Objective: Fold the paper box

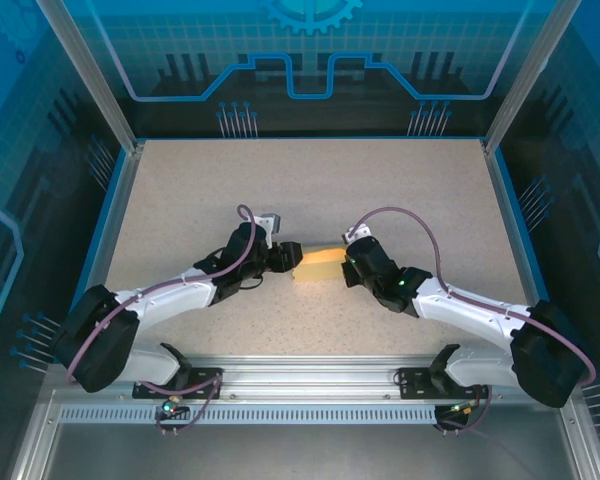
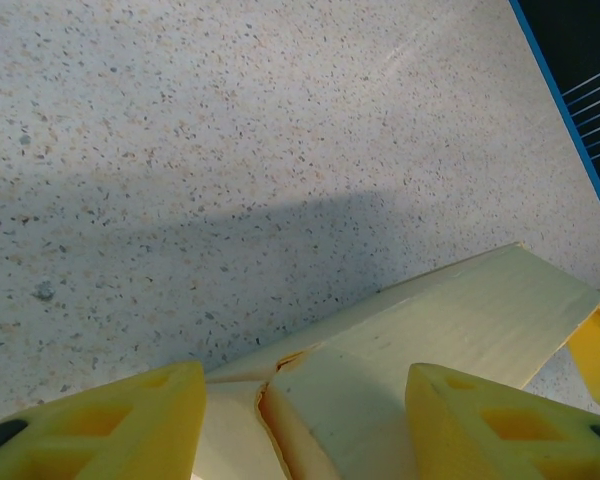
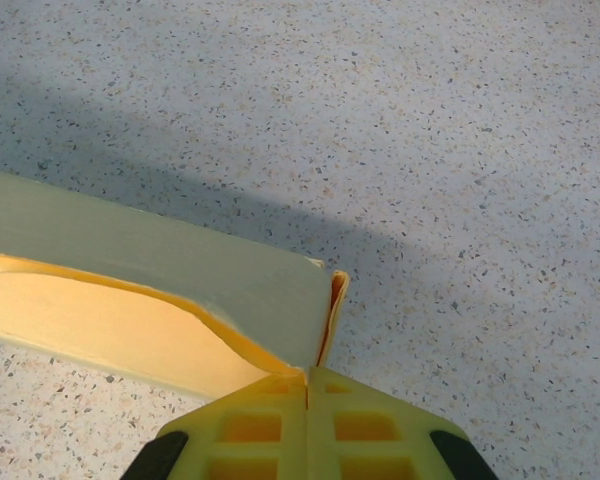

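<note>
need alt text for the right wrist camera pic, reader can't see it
The right pincer, its yellow fingers pressed together at the bottom edge, pinches a thin corner of the pale yellow paper box. The box stretches away to the left, its layers gaping slightly, with the speckled table behind it.

From above, you can't see the ends of the box (image 1: 318, 262): the left gripper (image 1: 283, 257) and right gripper (image 1: 346, 262) cover them. At the left wrist, the box runs off the bottom edge, and you can't tell whether the fingers (image 2: 110, 425) touch it.
</note>
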`<action>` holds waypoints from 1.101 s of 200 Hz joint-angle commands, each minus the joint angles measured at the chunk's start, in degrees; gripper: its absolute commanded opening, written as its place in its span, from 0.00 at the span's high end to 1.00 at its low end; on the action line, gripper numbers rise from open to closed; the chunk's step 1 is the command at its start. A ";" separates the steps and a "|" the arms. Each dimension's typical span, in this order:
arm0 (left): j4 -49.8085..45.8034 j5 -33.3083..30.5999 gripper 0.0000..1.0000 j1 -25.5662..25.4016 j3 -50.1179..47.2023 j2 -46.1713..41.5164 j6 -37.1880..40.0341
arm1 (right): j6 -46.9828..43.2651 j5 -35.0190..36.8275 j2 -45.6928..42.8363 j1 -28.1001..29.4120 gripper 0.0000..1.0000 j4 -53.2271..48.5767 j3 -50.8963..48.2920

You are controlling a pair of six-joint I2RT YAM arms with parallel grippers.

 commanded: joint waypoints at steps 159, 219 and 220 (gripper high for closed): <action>1.50 1.18 0.45 -0.17 -3.50 2.84 -1.32 | -7.74 -20.19 -2.46 -8.13 0.42 -12.89 10.14; 1.68 0.77 0.45 -0.30 -3.70 2.32 -1.06 | -6.83 -39.78 8.15 -20.00 0.41 -9.45 14.51; 1.66 0.80 0.45 -0.28 -3.66 2.32 -1.06 | -6.79 -39.98 8.28 -20.11 0.41 -9.36 14.51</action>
